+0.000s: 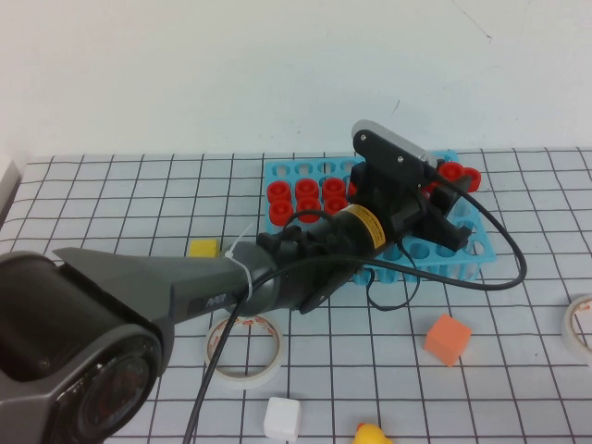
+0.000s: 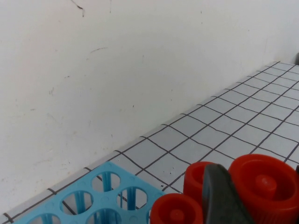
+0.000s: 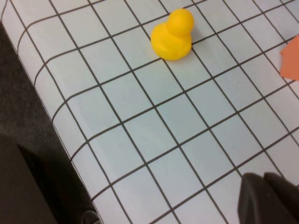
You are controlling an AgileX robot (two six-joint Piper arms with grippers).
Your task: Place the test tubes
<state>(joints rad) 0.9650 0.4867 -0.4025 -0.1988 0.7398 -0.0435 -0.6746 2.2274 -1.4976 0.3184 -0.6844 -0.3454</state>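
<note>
A blue test tube rack (image 1: 465,269) stands at the back of the gridded table, with several red-capped tubes (image 1: 306,195) seated in its left holes. My left arm reaches across the rack's right half. In the left wrist view one dark finger (image 2: 222,198) presses against a large red-capped test tube (image 2: 267,185), and the other finger shows only as a sliver at the picture's edge. So my left gripper (image 1: 444,197) is shut on that tube, next to two more red caps (image 2: 198,179) and empty rack holes (image 2: 95,196). My right gripper (image 3: 269,198) is shut over bare table near a yellow duck (image 3: 172,35).
A tape roll (image 1: 242,348), yellow cube (image 1: 202,248), white cube (image 1: 282,418) and orange cube (image 1: 448,339) lie on the near table. The duck (image 1: 370,435) sits at the front edge. Another tape roll (image 1: 581,326) lies far right. A white wall rises behind the rack.
</note>
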